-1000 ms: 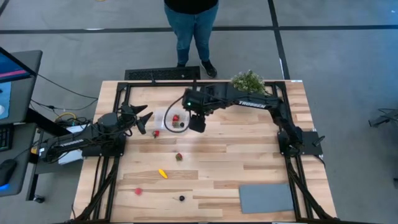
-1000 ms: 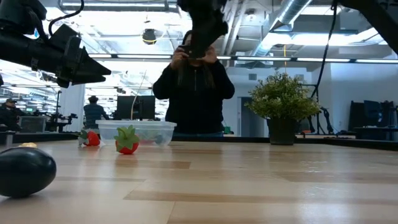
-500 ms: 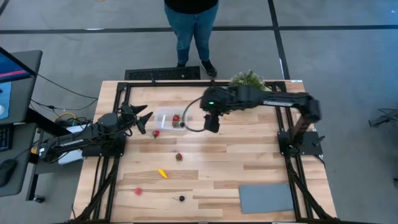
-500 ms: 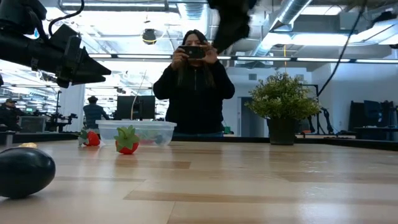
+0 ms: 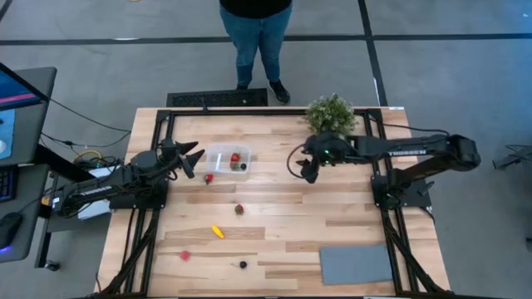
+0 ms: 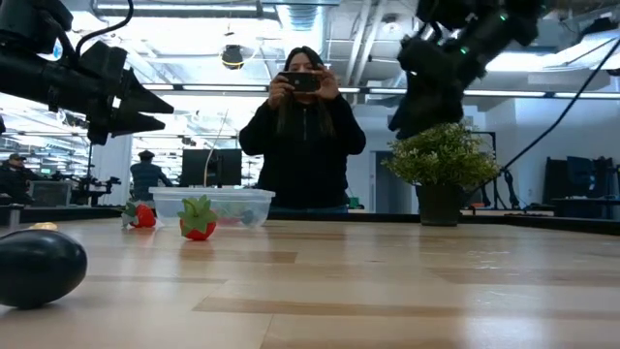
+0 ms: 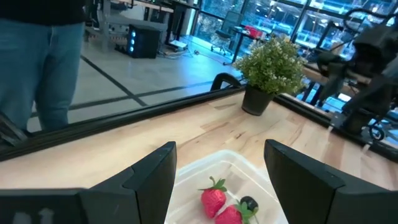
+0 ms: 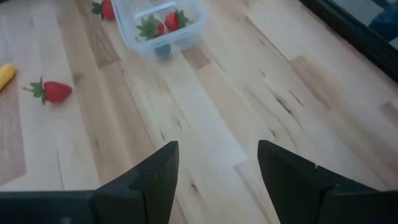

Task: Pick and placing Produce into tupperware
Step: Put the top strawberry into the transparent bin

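Right end effector (image 5: 309, 169) has pulled away from the tupperware (image 5: 228, 160), open and empty.
Left end effector (image 5: 188, 158) open beside it; yellow piece (image 5: 217, 232) lies diagonal on the worktop (image 5: 332, 216).

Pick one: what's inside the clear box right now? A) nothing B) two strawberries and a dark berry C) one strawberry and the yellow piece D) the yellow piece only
B: the left wrist view shows two strawberries and a dark berry inside the clear box, while the yellow piece lies out on the table in the high view.
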